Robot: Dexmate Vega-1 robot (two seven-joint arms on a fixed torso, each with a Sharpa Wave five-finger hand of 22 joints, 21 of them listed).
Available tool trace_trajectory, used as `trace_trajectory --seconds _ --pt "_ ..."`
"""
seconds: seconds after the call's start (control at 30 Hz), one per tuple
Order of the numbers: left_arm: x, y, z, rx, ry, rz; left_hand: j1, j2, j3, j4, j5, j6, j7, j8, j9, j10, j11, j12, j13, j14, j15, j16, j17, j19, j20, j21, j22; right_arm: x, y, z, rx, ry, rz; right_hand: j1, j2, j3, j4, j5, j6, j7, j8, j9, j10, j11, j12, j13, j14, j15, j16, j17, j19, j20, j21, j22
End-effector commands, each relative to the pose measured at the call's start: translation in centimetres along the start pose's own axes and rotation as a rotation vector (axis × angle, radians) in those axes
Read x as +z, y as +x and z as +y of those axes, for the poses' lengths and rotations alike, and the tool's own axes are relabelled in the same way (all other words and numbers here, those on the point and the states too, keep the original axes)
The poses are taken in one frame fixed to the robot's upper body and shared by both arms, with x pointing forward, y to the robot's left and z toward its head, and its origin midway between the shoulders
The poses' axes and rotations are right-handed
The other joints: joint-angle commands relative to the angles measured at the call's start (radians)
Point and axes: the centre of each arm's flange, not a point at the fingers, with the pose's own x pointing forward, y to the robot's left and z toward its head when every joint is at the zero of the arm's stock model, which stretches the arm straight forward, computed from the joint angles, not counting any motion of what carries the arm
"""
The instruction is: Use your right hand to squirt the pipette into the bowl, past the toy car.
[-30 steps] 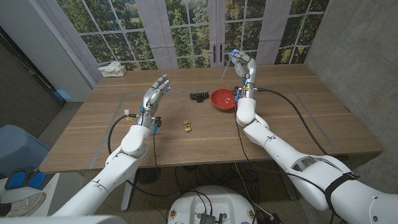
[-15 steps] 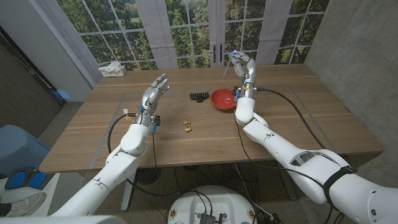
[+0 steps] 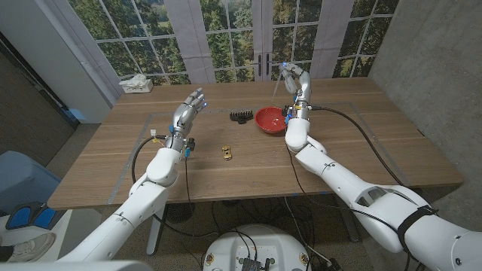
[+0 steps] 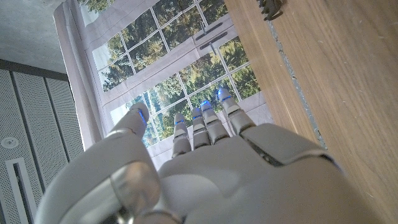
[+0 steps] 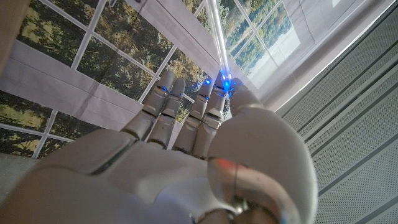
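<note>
My right hand (image 3: pixel 295 80) is raised over the far side of the table, just beyond the red bowl (image 3: pixel 269 119). It pinches a thin clear pipette (image 5: pixel 217 28) between the thumb and the fingers (image 5: pixel 186 106); in the right wrist view the tube reaches out past the fingertips. A small yellow toy car (image 3: pixel 226 152) lies on the wooden table (image 3: pixel 361 143), nearer to me than the bowl and to its left. My left hand (image 3: pixel 188 111) is held up over the table's left part, fingers spread, holding nothing; the left wrist view shows its palm side.
A black toothed object (image 3: pixel 240 116) lies just left of the bowl and also shows at the table's far part (image 4: pixel 272 6). A tissue box (image 3: pixel 136 83) stands at the far left corner. Windows and curtains stand behind the table.
My right hand has turned slightly with the pipette, whose tube now shows less far down to the left. The left arm, bowl and car have not moved.
</note>
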Motion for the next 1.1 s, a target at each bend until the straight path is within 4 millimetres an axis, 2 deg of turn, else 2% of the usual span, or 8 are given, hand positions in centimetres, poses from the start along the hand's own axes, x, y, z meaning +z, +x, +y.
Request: trace_trajectory --seconds 0.03,0.2,0.63,0.9,1.1 --pt "-0.1 0.4 0.0 -0.007 -0.002 0.005 -0.005 0.003 0.011 0.0 0.001 0.006 0.0 0.004 0.001 0.007 0.004 0.009 -0.001 0.01 0.002 0.009 -0.001 0.002 0.005 0.007 0.003 0.6 -0.4 0.3 0.007 -0.049 0.0 -0.017 0.017 0.003 0.009 0.013 -0.027 -0.005 0.047 0.068 -0.01 -0.008 0.014 0.034 -0.003 -0.174 -0.005 0.015 -0.016 -0.087 -0.001 0.003" --pt "-0.1 0.5 0.2 -0.005 -0.005 0.004 -0.007 0.004 0.013 0.001 0.001 0.004 0.0 0.003 0.001 0.008 0.005 0.009 -0.001 0.01 0.002 0.009 -0.001 0.002 0.005 0.007 0.003 0.8 -0.8 0.6 -0.033 -0.058 -0.031 0.003 0.013 0.007 -0.011 0.023 -0.041 -0.006 0.101 0.139 -0.02 -0.01 0.034 0.074 0.008 -0.181 0.006 0.041 -0.021 -0.092 0.005 0.003" --pt "-0.2 1.0 0.3 -0.013 -0.008 0.001 -0.016 0.005 0.018 0.005 0.002 0.003 0.002 0.002 0.001 0.01 0.004 0.01 -0.001 0.011 -0.001 0.009 -0.001 0.003 0.003 0.008 0.003 1.0 -1.8 1.3 -0.158 -0.104 -0.107 0.022 0.008 -0.001 -0.031 0.033 -0.052 -0.017 0.155 0.217 -0.044 -0.013 0.07 0.136 0.023 -0.18 0.015 0.074 -0.011 -0.101 0.019 0.003" --pt "-0.2 0.9 0.4 -0.014 -0.008 0.0 -0.024 0.004 0.021 0.007 0.002 0.004 0.004 0.003 0.001 0.009 0.004 0.01 -0.001 0.01 -0.001 0.009 -0.001 0.003 0.002 0.008 0.003 0.9 -2.5 1.7 -0.226 -0.105 -0.128 0.019 0.003 -0.004 -0.032 0.037 -0.039 -0.022 0.156 0.208 -0.056 -0.012 0.086 0.16 0.03 -0.179 0.01 0.079 0.0 -0.099 0.028 0.003" --pt "-0.2 0.9 0.5 -0.012 -0.01 0.0 -0.028 0.002 0.021 0.008 0.001 0.006 0.005 0.004 0.001 0.009 0.004 0.01 -0.001 0.011 -0.002 0.01 -0.001 0.003 0.002 0.008 0.003 0.8 -2.5 1.9 -0.228 -0.088 -0.141 0.025 -0.016 -0.004 -0.047 0.043 -0.015 -0.024 0.15 0.181 -0.049 -0.012 0.108 0.181 0.039 -0.178 0.005 0.084 0.022 -0.081 0.041 0.002"
